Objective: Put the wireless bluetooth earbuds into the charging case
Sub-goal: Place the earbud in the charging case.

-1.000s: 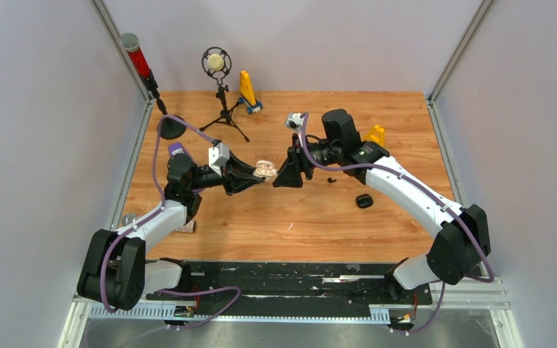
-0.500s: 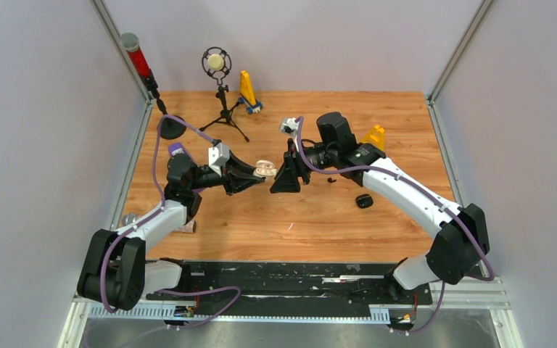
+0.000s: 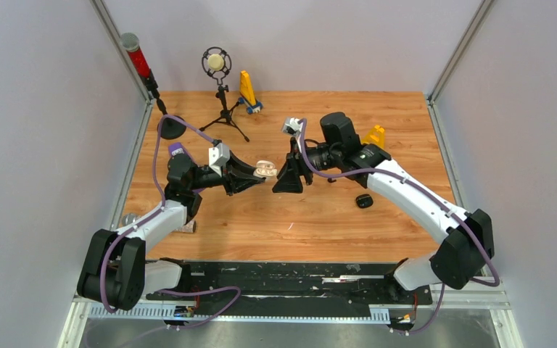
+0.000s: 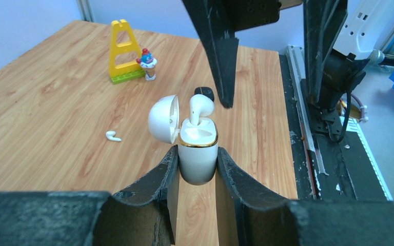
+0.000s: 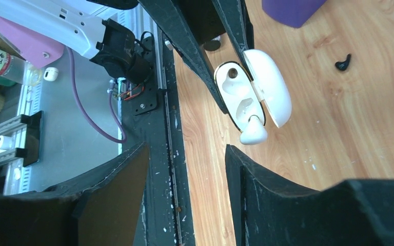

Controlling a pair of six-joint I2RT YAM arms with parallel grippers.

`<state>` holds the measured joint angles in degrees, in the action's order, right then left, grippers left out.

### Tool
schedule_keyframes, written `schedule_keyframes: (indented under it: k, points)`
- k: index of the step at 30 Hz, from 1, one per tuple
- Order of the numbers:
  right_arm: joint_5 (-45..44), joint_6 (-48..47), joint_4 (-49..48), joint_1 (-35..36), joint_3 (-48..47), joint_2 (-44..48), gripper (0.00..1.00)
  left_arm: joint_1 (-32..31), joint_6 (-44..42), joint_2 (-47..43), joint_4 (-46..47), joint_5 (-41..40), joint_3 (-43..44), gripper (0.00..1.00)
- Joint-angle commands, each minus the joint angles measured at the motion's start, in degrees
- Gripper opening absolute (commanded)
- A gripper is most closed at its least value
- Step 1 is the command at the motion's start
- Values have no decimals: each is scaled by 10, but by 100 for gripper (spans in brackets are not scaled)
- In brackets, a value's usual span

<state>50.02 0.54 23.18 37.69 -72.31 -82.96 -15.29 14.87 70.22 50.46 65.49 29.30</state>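
- Case hold first: left gripper [image 4: 197, 154] pinches the white charging case [image 4: 197, 166] by its lower body, lid swung open, held above the table [image 4: 56, 102]
- one white earbud [image 4: 200, 106] stands in its bay, stem down, head proud of the rim; we judge it not fully seated
- second bay [image 5: 232, 74] reads empty in the right wrist view
- right gripper [image 5: 184, 156] is spread with nothing in it, facing the case mouth, close but apart
- key relation: the earbud's long axis seems to run roughly from the case toward the right fingers, so we'd press straight along it; right arm is the free one
- further out on the table: black case [image 4: 203, 93] and a loose white earbud [image 4: 113, 136], both apart from the held case
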Motion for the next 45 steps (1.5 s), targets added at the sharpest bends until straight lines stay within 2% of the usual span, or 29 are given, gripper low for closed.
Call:
schedule_keyframes:
  k: [1, 13, 45]
  points:
    - [-29, -29, -9, -5, -19, 47, 58, -1, -12, -4, 25, 2, 2, 25]
    - [-71, -10, -17, -22, -16, 19, 58, -1, -9, -6, 25, 2, 3, 25]
    - [4, 27, -33, -12, -20, -19, 58, -1, -9, -3, 25, 1, 5, 25]
